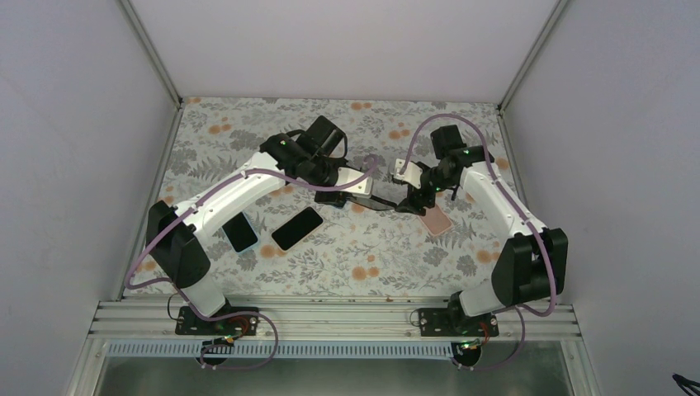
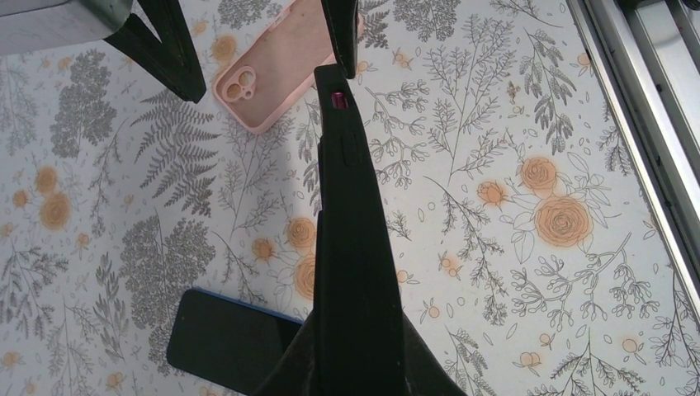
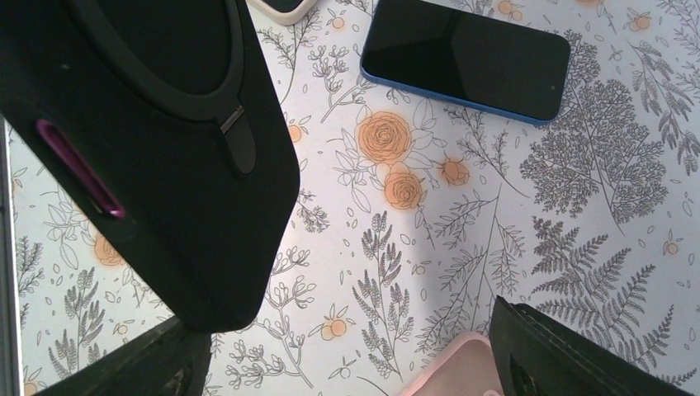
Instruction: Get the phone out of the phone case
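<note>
I hold the black phone case (image 3: 148,148) aloft at the top view's centre, ring-backed, magenta side button (image 3: 78,169) showing.

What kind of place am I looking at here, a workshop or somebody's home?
Probably a robot test booth: plain white walls box in a floral-clothed table, a left arm and right arm are bolted to a metal rail, and a phone and pink case lie about.
</note>
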`<action>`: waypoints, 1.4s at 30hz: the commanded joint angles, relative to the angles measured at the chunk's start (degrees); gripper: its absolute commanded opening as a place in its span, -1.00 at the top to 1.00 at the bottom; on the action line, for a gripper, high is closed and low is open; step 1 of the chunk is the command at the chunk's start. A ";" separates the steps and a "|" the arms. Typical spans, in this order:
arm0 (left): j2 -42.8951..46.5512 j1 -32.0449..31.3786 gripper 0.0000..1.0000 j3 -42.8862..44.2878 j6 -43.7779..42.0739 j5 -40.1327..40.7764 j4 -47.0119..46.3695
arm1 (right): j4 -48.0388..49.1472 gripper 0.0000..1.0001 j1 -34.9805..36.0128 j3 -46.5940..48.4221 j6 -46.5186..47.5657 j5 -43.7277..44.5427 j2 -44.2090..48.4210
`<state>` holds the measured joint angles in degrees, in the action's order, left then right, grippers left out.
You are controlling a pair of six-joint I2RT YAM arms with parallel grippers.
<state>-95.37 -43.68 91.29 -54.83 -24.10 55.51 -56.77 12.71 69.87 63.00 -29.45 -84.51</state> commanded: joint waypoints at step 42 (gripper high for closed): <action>1.36 -3.43 0.95 -0.03 -2.94 -6.13 6.14 | 0.18 -0.76 -1.05 6.29 3.71 4.71 -3.81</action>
<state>-95.37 -45.93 91.13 -56.12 -24.95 59.29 -59.72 12.27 74.43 65.98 -26.15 -87.77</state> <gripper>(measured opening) 0.119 0.881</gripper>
